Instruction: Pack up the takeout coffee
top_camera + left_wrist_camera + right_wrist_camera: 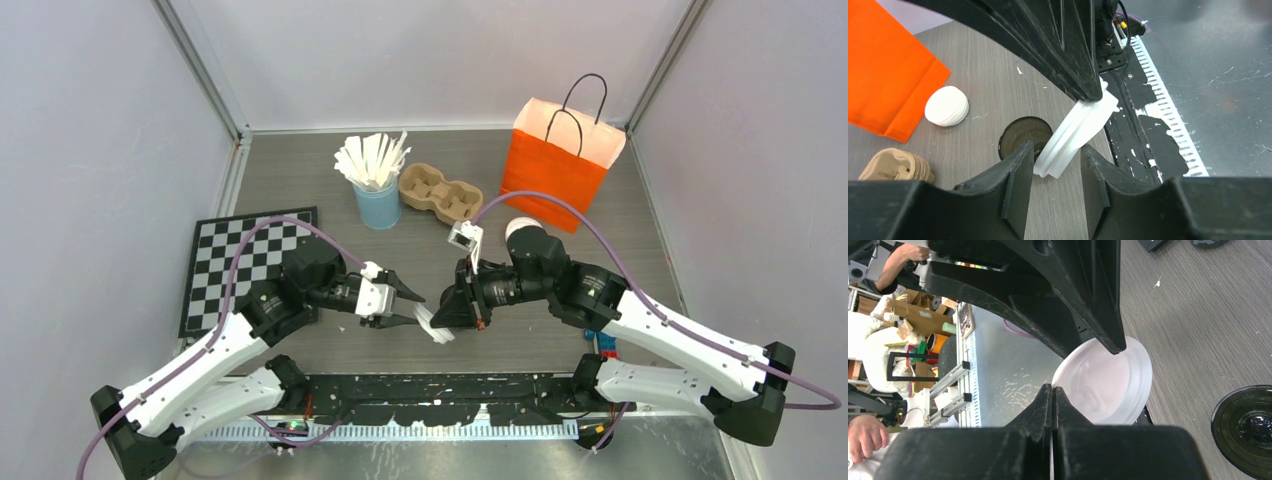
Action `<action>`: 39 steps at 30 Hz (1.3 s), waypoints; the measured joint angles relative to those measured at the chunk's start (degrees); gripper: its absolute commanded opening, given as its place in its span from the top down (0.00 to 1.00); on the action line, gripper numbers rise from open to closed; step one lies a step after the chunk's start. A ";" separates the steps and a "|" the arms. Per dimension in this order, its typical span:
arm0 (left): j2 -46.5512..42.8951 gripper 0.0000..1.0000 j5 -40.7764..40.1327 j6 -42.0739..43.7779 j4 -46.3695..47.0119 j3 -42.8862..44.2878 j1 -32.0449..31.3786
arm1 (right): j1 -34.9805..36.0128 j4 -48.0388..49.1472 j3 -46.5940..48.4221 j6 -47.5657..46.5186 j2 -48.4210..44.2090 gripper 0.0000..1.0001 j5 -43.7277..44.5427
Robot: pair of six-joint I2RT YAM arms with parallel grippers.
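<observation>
Mid-task, lidding stage. Pinched by its rim in right claw: white lid, held tilted above worktop near front edge. Left claw parted narrowly, straddling lid's lower edge; contact not clear. Just beyond, upright on worktop: dark open cup, unlidded. Beside orange bag: stack of white lids. Cardboard carrier near blue cup of sticks, no cups in it. Nothing seen packed yet. Left to do, by judgement: capping open cup, seating it in carrier, loading into bag
</observation>
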 measured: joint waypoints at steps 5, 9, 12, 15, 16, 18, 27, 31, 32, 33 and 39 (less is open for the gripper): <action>0.11 0.67 -0.07 -1.33 1.27 -1.68 -0.31 | 0.00 -0.02 0.00 -0.13 -1.53 1.00 0.39; 0.07 0.74 -0.04 -2.99 2.03 -2.05 -0.46 | 0.00 -0.70 0.00 -0.35 -2.14 0.96 1.57; 0.07 0.78 -0.24 -4.48 2.29 -2.19 -0.46 | 0.00 -1.01 0.00 -0.48 -2.62 0.87 3.21; -0.24 0.76 -1.44 -7.28 3.02 -2.73 -0.52 | -0.02 -1.51 0.00 -0.87 -3.32 0.77 6.36; -0.50 0.75 -2.01 -8.63 3.76 -3.08 -0.55 | 0.00 -1.81 0.00 -1.07 -3.67 0.74 8.24; -1.29 0.76 -3.61 -12.68 6.78 -4.33 -0.59 | 0.00 -2.95 0.00 -1.05 -4.81 0.64 12.66; -2.49 0.72 -15.69 -31.89 19.76 -11.54 -0.61 | 0.00 -5.44 -2.84 1.86 -20.74 0.40 35.21; 2.27 0.74 -22.29 -40.33 20.85 -10.40 -0.61 | 0.00 -7.13 -3.61 3.23 -24.59 0.38 43.28; 4.07 0.75 -23.41 -42.62 20.85 -9.77 -0.61 | 0.00 -7.48 -3.80 3.43 -24.59 0.38 44.57; 6.05 0.75 -24.28 -45.20 20.70 -8.94 -0.61 | 0.00 -7.67 -4.35 3.80 -24.55 0.37 46.07; 15.52 0.72 -27.58 -58.29 16.94 -2.40 -0.61 | 0.00 -10.78 -8.57 6.29 -23.65 0.33 50.49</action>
